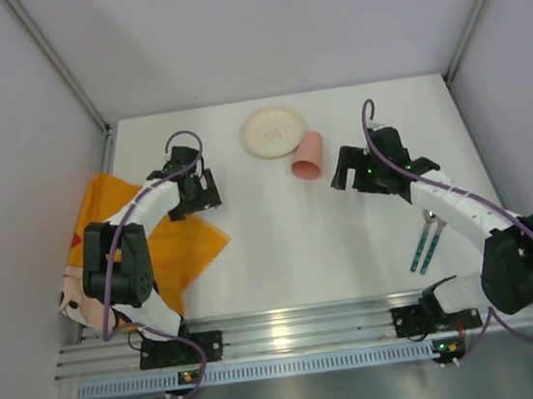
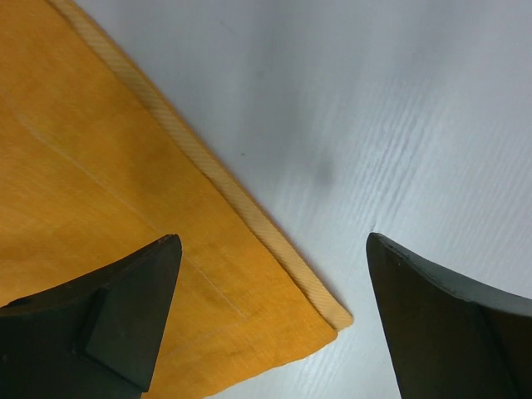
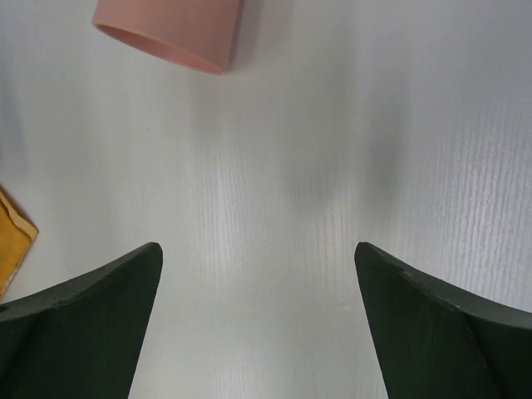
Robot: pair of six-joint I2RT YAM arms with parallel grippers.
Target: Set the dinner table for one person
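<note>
Two arms on show: left arm (image 1: 148, 206) and right arm (image 1: 453, 198), white shells, chunky black joints. A purple cable (image 1: 108, 287) trails along each. Up close, left end effector (image 2: 266, 320) and right end effector (image 3: 258, 324) have matte dark wedge fingers (image 3: 83, 332).

We take the cup (image 1: 307, 156) as landmark; it lies on its side on the counter (image 1: 283, 256). The plate (image 1: 275, 131) sits just behind and left of the cup. The placemat (image 1: 189, 243) lies well left of the cup and nearer the arm bases. Two utensils (image 1: 426, 243) lie side by side, right of the cup and nearer the bases. The left gripper (image 2: 274, 316) is left of the cup, jaws straddling the placemat corner. The right gripper (image 3: 258, 316) is just right of the cup.
</note>
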